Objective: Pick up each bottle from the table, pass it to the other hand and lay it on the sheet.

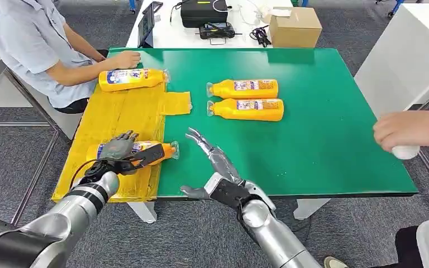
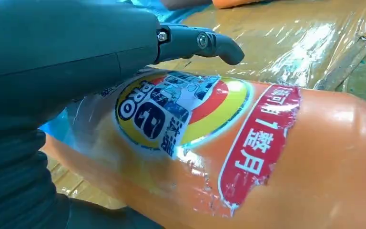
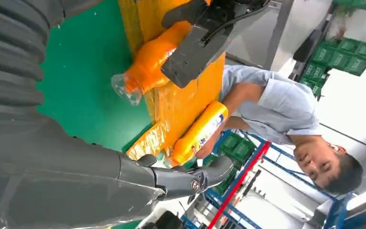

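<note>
Right hand (image 1: pixel 215 162) nearest, hovering over the near edge of the green table (image 1: pixel 324 145), fingers spread and extended, holding nothing. Left hand (image 1: pixel 120 149) just to its left, open over an orange bottle (image 1: pixel 155 152) that lies on its side on the yellow sheet (image 1: pixel 114 117) at the near end, clear cap (image 1: pixel 174 148) poking off the sheet's right edge toward the green. Left wrist view shows a finger extended over the bottle, label (image 2: pixel 181 112) largely uncovered, bottle body against the taped sheet; can't tell whether the bottle is resting fully on the sheet or slightly lifted. Right wrist view shows the same bottle (image 3: pixel 147 67) under the left hand, cap over green. Further back, mid-table, two more orange bottles lie side by side on the bare green, caps pointing left: the nearer one (image 1: pixel 248 109) and the farther one (image 1: pixel 246 88), just beside each other, well apart from the sheet. Far end of the sheet carries another bottle (image 1: pixel 131 79), yellow-bodied, on its side, with a seated person's hand (image 1: pixel 124 58) just beside it. Another person's hand (image 1: pixel 410 131) with a red bead bracelet is at the right table edge, on a white object. Behind the table: cardboard box (image 1: pixel 294 26) and a black case (image 1: pixel 204 11) on a white bench.
</note>
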